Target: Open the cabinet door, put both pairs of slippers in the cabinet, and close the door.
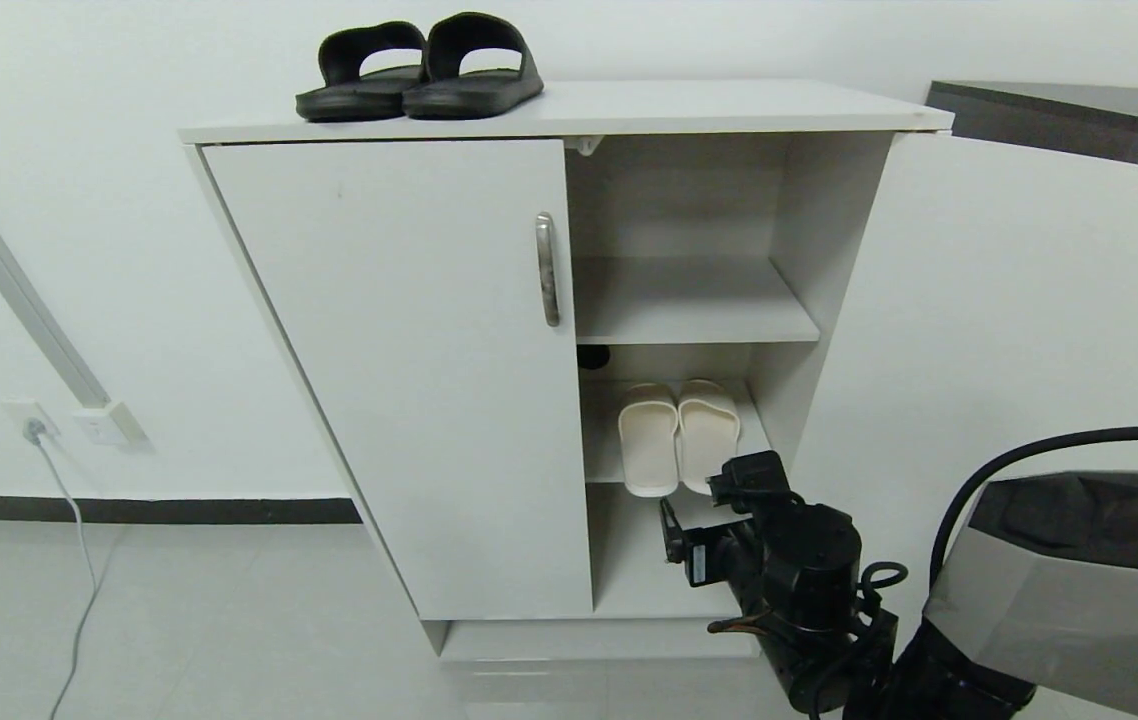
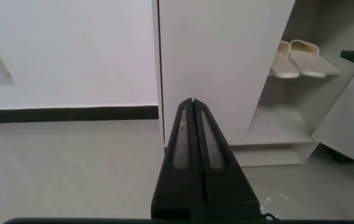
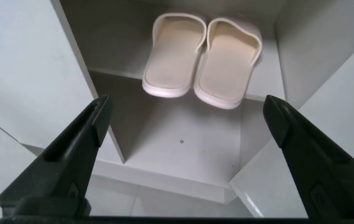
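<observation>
— Where are the white slippers [image 1: 679, 435]?
— Inside the cabinet [image 1: 729, 100]. They lie side by side and touching on the middle shelf [image 1: 599, 440], with their near ends hanging a little over its front edge.
— And the black slippers [image 1: 419, 70]?
— On top of the cabinet, over its left end, as a pair with the sides touching (not in the cabinet yet).
— How do the doors stand?
— The right door [image 1: 1009, 300] is swung wide open. The left door [image 1: 399, 370] is shut, with its metal handle [image 1: 548, 268] upright along the inner edge.
— Any other shelves?
— The top shelf [image 1: 694, 300] sits above the white pair and the bottom shelf [image 1: 639, 575] below it.
— The right gripper [image 3: 188, 106]?
— It is in front of the open half, just below and in front of the white slippers. Its fingers are spread wide with nothing between them, and it touches neither slipper.
— The left gripper [image 2: 192, 107]?
— It is low over the floor [image 2: 71, 168], facing the left door and well apart from it. Its two fingers are pressed flat together and hold nothing.
— Around the cabinet?
— There is a white wall [image 1: 109, 200] behind. A socket [image 1: 29, 415] sits on it left of the cabinet, and a cable [image 1: 79, 560] runs from it down to the floor.
</observation>
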Tool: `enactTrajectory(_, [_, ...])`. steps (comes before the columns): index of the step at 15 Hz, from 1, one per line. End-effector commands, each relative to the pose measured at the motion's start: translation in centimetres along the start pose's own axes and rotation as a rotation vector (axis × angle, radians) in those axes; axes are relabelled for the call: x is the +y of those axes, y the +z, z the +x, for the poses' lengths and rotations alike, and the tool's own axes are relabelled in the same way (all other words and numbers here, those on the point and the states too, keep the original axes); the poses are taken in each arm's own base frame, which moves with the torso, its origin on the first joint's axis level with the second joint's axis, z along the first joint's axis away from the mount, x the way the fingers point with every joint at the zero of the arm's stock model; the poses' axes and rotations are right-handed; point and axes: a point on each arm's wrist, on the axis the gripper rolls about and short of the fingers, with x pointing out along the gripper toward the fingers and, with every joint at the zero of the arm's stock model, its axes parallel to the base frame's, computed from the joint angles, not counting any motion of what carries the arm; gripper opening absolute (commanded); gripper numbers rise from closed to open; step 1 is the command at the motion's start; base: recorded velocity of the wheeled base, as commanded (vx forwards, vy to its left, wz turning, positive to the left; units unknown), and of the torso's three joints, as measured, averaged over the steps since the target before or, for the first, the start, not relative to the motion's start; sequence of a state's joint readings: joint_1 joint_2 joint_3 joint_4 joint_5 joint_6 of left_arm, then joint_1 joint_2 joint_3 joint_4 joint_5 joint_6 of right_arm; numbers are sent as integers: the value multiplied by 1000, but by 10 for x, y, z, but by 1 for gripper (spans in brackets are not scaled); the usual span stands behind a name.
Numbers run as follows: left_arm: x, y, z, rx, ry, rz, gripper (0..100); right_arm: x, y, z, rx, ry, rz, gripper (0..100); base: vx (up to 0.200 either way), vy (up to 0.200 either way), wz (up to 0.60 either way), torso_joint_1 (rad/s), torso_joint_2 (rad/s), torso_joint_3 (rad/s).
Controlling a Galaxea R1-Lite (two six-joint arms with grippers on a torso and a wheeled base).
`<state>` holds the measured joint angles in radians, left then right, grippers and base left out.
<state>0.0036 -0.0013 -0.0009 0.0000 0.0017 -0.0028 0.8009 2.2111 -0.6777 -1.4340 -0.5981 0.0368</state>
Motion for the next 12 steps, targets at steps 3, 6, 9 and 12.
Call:
enactTrajectory(3, [0,0,0,2,-1,0,0,0,-3,1,8,-1,-5,100,0,200,0,9,4,7])
enactTrajectory(6, [0,0,0,2,1,0,0,0,-3,1,0,0,0,100,0,200,0,-1,5,5])
enactTrajectory(9, [0,0,0,1,-1,0,0,0,-2,1,-1,0,1,100,0,200,0,6,2,6])
enactTrajectory(12, [0,0,0,1,1,0,0,0,-2,1,-2,0,2,100,0,200,0,1,4,2])
